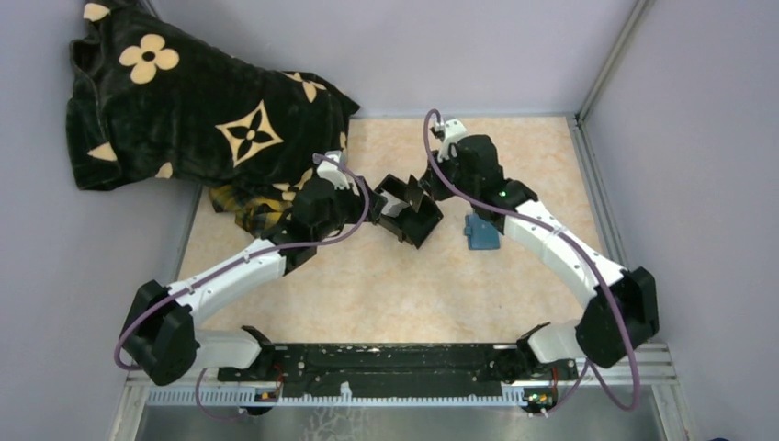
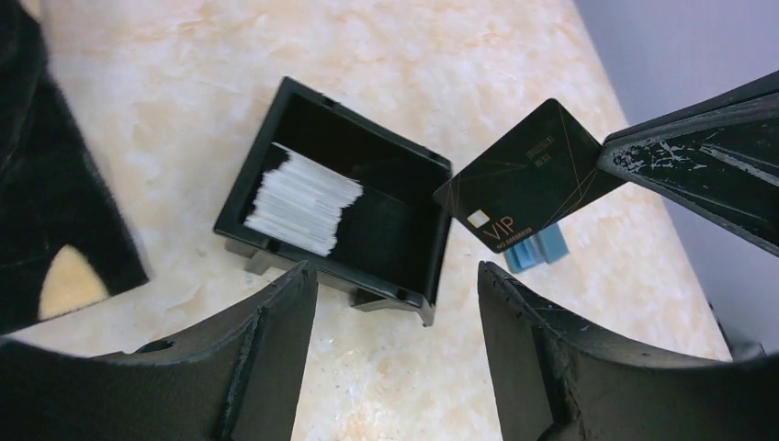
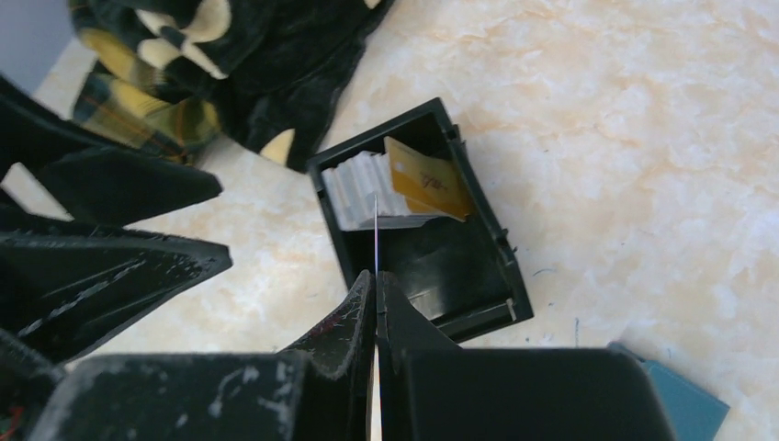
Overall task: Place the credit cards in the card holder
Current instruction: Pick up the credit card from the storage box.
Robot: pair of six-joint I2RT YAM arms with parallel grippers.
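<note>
One-card grip: clamps blk VIP card (image 2: 528, 179) in R gripper (image 3: 377, 280) jaws, just by blk box (image 2: 404, 239) w/ white card stack (image 2: 303, 200); hovers L gripper (image 2: 397, 276) nearby, jaws apart, empty.

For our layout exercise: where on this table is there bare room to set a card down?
Free: the wide near strip of table between the black box and the arm bases; the far right corner. Crowded: the centre, with the left gripper and right gripper, holding a card, at the box, the card holder beside it, and the cloth at far left.
</note>
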